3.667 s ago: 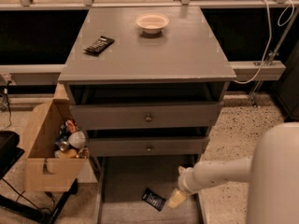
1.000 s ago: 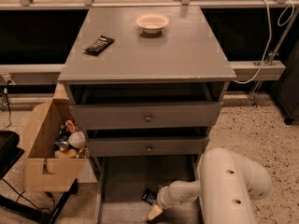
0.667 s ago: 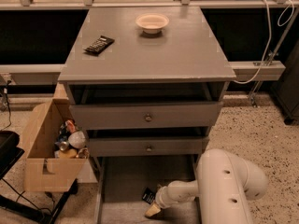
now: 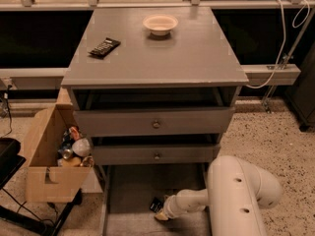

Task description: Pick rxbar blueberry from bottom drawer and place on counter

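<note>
Fingers (image 4: 161, 216), partly open and closing, low in the bottom drawer (image 4: 133, 186), just beside the rxbar blueberry (image 4: 156, 204).

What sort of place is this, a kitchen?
Likely a lab or workshop, not a kitchen: a grey drawer cabinet on speckled floor, a cardboard box of clutter beside it, and the robot's gripper down in the bottom drawer.

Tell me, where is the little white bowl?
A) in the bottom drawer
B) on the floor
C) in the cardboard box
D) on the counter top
D: the bowl sits on the counter; the gripper is down in the bottom drawer by the rxbar blueberry.
</note>
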Controlling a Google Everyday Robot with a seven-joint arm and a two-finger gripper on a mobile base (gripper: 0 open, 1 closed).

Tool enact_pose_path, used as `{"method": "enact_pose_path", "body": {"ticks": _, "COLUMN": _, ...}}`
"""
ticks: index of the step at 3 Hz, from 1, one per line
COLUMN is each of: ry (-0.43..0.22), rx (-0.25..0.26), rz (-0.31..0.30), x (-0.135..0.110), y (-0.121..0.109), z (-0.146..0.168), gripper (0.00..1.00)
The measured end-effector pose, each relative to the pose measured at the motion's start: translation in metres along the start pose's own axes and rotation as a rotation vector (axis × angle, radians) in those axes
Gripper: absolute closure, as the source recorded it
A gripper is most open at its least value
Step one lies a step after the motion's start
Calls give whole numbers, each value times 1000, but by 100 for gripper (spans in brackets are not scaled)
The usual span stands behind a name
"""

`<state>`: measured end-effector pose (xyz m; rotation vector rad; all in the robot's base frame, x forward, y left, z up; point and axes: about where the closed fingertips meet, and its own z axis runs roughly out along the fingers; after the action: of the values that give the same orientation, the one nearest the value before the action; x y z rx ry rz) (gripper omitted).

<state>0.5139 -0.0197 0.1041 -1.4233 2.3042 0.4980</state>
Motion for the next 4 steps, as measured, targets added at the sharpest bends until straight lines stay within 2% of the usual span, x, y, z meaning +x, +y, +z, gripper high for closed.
{"method": "enact_pose_path", "body": {"ticks": 1, "ry": 0, "rx": 0, "rz": 0, "x": -3, "y": 1, "z": -5, "gripper": 86}}
{"method": "enact_pose_path", "body": {"ticks": 2, "ry": 0, "rx": 0, "rz": 0, "x": -4, "y": 1, "z": -7, "gripper": 100}}
{"method": "enact_pose_path", "body": {"ticks": 3, "ry": 0, "rx": 0, "rz": 0, "x": -4, "y": 1, "z": -7, "gripper": 100}}
{"method": "enact_pose_path", "body": {"ticks": 4, "ry": -27, "rx": -33, "rz": -74, "x": -32, "y": 14, "z": -28, "gripper": 100}}
